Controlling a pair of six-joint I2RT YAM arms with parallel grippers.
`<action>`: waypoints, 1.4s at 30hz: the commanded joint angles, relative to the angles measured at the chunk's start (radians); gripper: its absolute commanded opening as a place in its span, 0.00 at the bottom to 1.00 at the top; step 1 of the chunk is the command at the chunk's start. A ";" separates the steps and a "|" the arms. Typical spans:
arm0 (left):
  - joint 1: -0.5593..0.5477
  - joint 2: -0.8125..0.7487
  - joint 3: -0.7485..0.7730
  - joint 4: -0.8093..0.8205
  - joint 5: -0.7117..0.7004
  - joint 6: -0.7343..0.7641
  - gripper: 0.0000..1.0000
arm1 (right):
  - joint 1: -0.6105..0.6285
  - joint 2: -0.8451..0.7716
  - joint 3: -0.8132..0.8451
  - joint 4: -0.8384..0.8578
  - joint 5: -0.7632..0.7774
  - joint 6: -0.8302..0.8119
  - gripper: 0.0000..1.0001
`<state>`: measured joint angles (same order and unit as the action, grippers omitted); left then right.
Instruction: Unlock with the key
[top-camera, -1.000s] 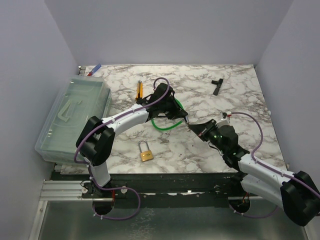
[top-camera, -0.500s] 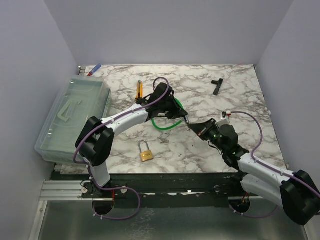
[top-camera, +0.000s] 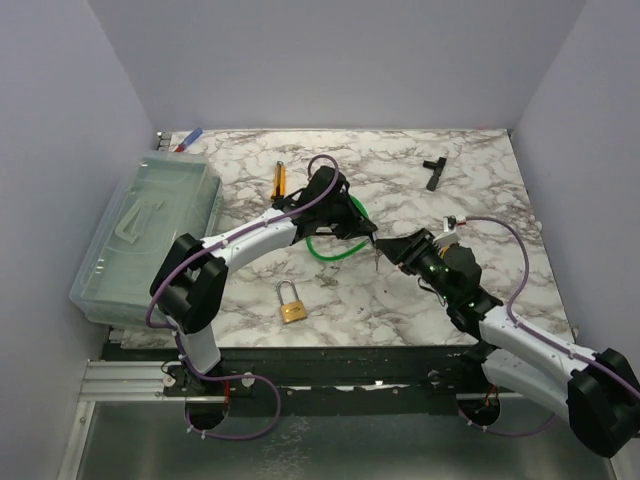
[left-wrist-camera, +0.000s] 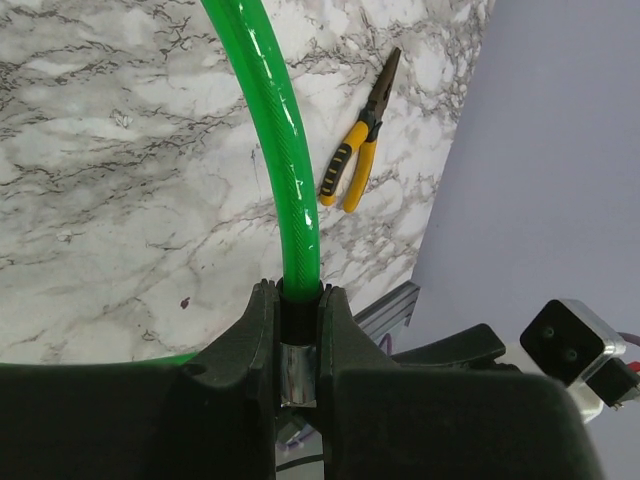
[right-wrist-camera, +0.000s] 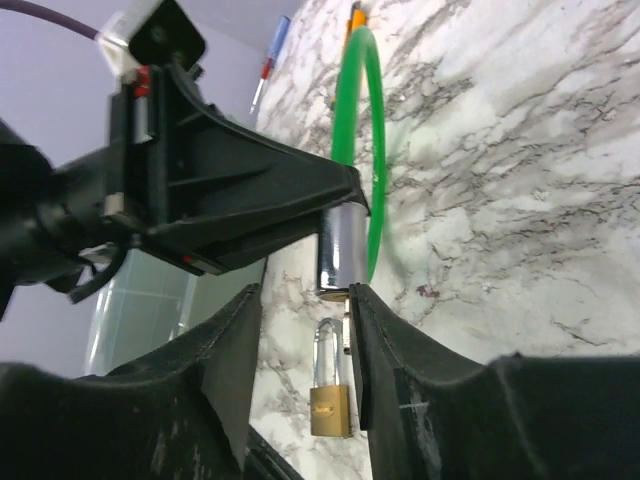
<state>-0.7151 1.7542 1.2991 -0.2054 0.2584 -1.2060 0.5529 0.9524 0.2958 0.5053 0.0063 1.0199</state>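
Observation:
My left gripper (top-camera: 363, 231) is shut on the silver metal end (right-wrist-camera: 340, 250) of the green cable loop (top-camera: 326, 250) and holds it above the table. The left wrist view shows that metal end (left-wrist-camera: 298, 370) clamped between the jaws, with the green cable (left-wrist-camera: 285, 150) arching away. The tiny key (right-wrist-camera: 347, 325) sticks out of the end's lower face, also visible as the key (top-camera: 373, 262) from above. My right gripper (right-wrist-camera: 303, 300) is open around it; the key lies close along one finger's inner face. The brass padlock (top-camera: 292, 305) lies on the marble near the front edge.
Yellow-handled pliers (top-camera: 279, 181) lie at the back left, beside a clear plastic box (top-camera: 150, 235) along the left wall. A black T-shaped tool (top-camera: 434, 170) lies at the back right. A blue and red pen-like tool (top-camera: 188, 138) rests in the back left corner.
My right gripper was shut at the cable's metal end; its jaws have now opened and drawn back slightly, leaving the key in the end. The left arm has not moved.

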 joint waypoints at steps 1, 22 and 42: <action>0.006 0.002 0.014 -0.002 0.049 0.005 0.00 | 0.002 -0.096 0.014 -0.088 0.018 -0.014 0.47; 0.013 0.022 0.028 -0.002 0.048 0.003 0.00 | 0.002 -0.039 0.057 -0.231 -0.076 -0.092 0.28; 0.013 -0.027 -0.003 0.008 0.069 -0.007 0.00 | 0.002 -0.032 -0.014 -0.052 -0.072 0.031 0.00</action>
<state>-0.7044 1.7748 1.3014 -0.2188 0.2886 -1.1938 0.5529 0.9413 0.3195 0.3370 -0.0689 0.9871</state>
